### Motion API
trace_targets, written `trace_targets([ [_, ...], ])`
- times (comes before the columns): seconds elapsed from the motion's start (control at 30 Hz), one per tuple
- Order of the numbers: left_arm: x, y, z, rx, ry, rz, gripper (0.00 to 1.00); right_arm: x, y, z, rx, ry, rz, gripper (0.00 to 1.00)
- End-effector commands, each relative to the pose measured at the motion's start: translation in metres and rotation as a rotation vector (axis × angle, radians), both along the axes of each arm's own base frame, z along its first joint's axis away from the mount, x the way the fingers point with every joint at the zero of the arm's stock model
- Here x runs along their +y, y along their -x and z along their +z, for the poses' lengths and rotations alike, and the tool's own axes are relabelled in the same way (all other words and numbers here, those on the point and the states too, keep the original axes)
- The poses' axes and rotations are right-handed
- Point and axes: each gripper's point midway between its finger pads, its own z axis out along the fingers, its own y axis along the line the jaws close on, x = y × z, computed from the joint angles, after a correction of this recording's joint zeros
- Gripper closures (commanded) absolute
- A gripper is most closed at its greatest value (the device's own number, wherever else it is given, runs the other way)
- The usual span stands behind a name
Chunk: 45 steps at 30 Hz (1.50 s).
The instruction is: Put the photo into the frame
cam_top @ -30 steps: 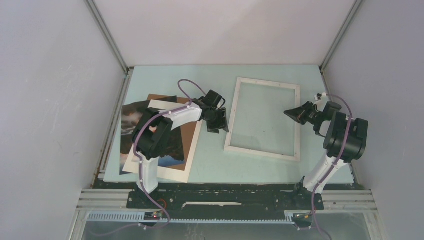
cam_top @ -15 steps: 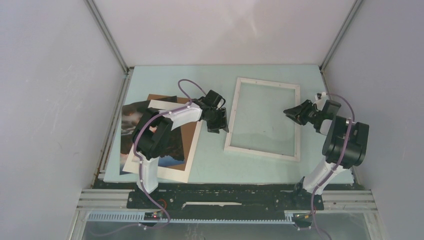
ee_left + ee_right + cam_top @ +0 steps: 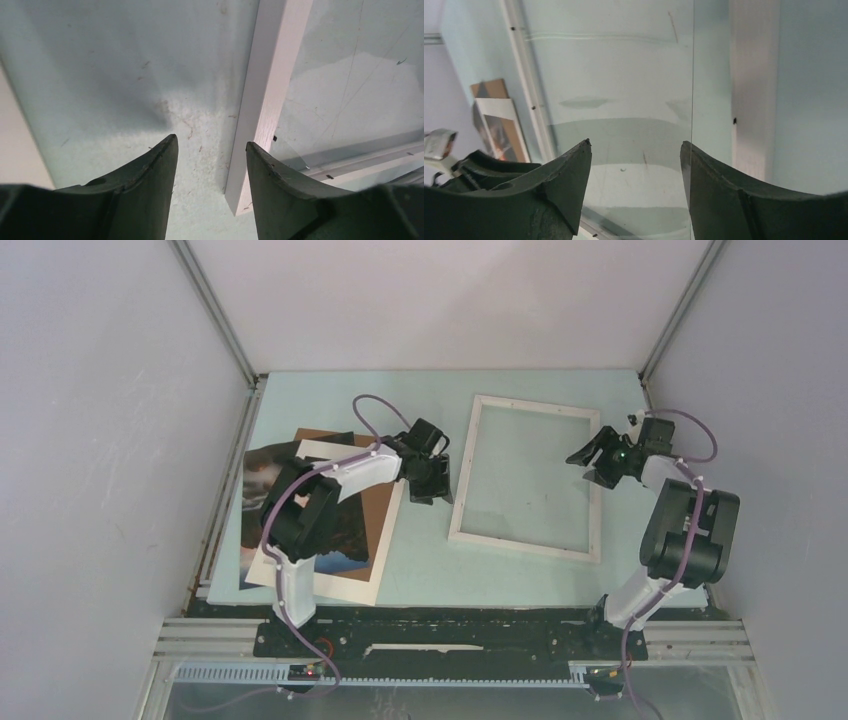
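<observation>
Centrally, frame (image 3: 523, 541) between left gripper (image 3: 210, 145) and right gripper (image 3: 636, 147)

Jaws spread over the frame (image 3: 751, 90); seemingly the photo (image 3: 499, 132) far left.

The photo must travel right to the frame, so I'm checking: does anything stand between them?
Only the left gripper, open, over the table between the photo and the frame, by its left rail. Nothing else visible there.

The top view is bright and even, with weak, soft shadows; in the left wrist view a grey shadow covers the table (image 3: 100, 60) toward 10 o'clock; the frame's pane (image 3: 624, 75) shows pale reflections toward 2 o'clock.
</observation>
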Motion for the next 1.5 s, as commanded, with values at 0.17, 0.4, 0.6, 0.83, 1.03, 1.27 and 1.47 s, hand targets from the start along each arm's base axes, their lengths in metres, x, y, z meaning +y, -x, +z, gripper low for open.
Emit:
trace_targets([
  [0.17, 0.023, -0.006, 0.089, -0.208, -0.011, -0.013, 0.30, -0.042, 0.026, 0.031, 0.134, 0.407, -0.099, 0.21],
  [0.4, 0.043, 0.008, 0.141, -0.318, 0.013, -0.021, 0.22, -0.047, 0.039, 0.025, 0.189, 0.453, -0.115, 0.00],
  [0.6, 0.060, 0.020, 0.176, -0.403, 0.042, -0.014, 0.17, -0.034, 0.040, 0.021, 0.156, 0.401, -0.095, 0.01],
  [0.83, 0.060, 0.027, 0.173, -0.404, 0.067, -0.024, 0.15, -0.026, 0.034, 0.005, 0.152, 0.311, -0.102, 0.05],
  [1.03, 0.033, 0.026, 0.128, -0.285, 0.148, -0.029, 0.13, -0.025, 0.045, 0.001, 0.139, 0.210, -0.119, 0.15],
  [1.27, 0.006, 0.015, 0.088, -0.208, 0.174, -0.018, 0.11, -0.013, 0.069, -0.009, 0.161, 0.218, -0.121, 0.19],
  [1.47, -0.003, 0.011, 0.050, -0.137, 0.145, -0.007, 0.11, -0.010, 0.087, -0.020, 0.199, 0.219, -0.135, 0.20],
])
